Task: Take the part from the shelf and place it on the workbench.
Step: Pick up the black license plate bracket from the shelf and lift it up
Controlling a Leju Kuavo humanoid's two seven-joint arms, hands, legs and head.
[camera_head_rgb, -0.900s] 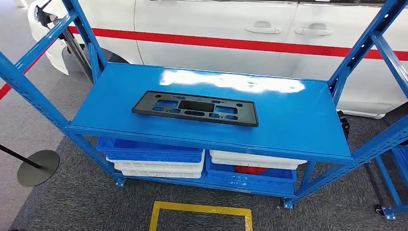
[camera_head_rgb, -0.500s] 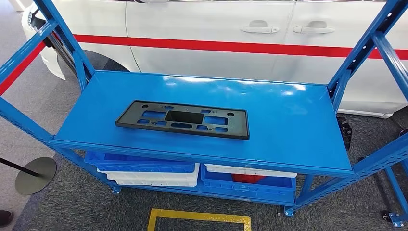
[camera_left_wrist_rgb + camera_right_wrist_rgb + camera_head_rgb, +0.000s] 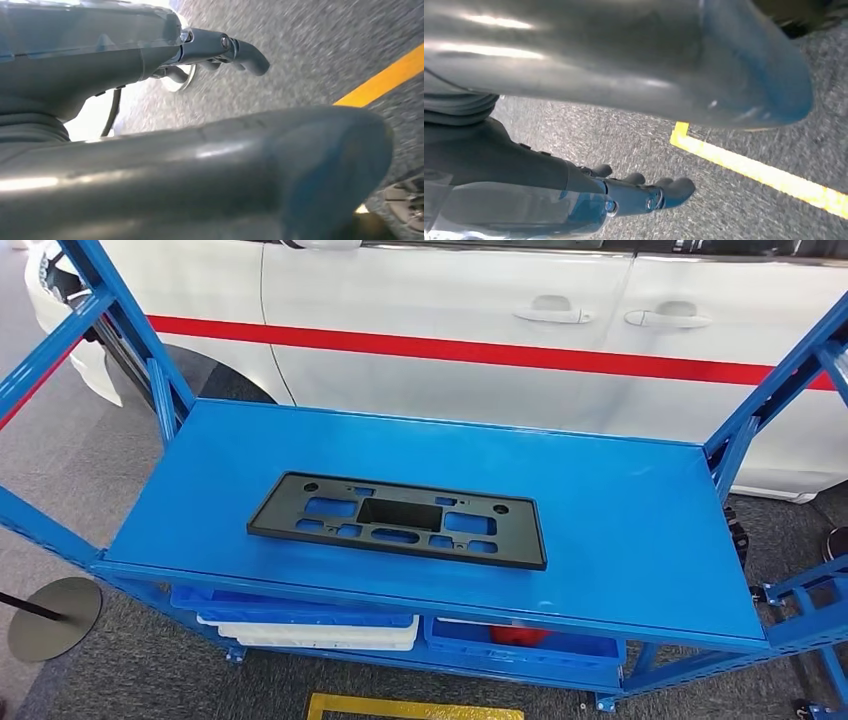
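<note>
A white car (image 3: 480,350) with a red barrier belt in front of it is standing behind the blue shelf (image 3: 620,510). The black part (image 3: 397,519) is lying flat on the shelf's top board, well apart from both hands. The left hand (image 3: 210,50) and right hand (image 3: 634,192) are hanging over grey carpet near yellow floor tape (image 3: 764,172), fingers spread, holding nothing.
</note>
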